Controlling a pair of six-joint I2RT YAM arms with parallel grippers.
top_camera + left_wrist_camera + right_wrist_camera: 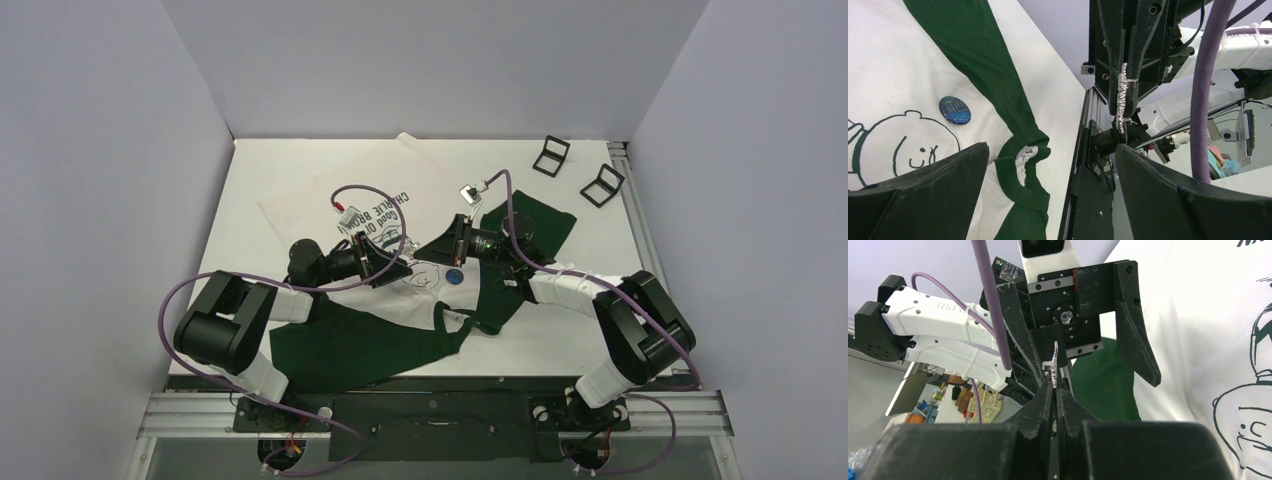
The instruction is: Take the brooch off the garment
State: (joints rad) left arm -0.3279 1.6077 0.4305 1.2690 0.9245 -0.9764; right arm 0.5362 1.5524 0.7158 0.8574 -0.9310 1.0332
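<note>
The garment (300, 200) lies spread out on the table, white with dark green sleeves and a cartoon face; it also shows in the left wrist view (888, 75) and the right wrist view (1198, 315). My right gripper (428, 250) (1055, 387) is shut on a thin sparkly silver brooch (1054, 360) and holds it in the air above the shirt, clear of the cloth. The brooch (1122, 97) hangs in front of my left gripper (398, 266) (1052, 150), which is open, empty and facing the right one. A round blue badge (455, 277) (954, 110) sits on the shirt's chest.
Two small black stands (551, 154) (601, 184) are at the back right of the white table (570, 335). The table's front rail (1088, 150) runs just past the green collar (1023, 170). Grey walls enclose the table.
</note>
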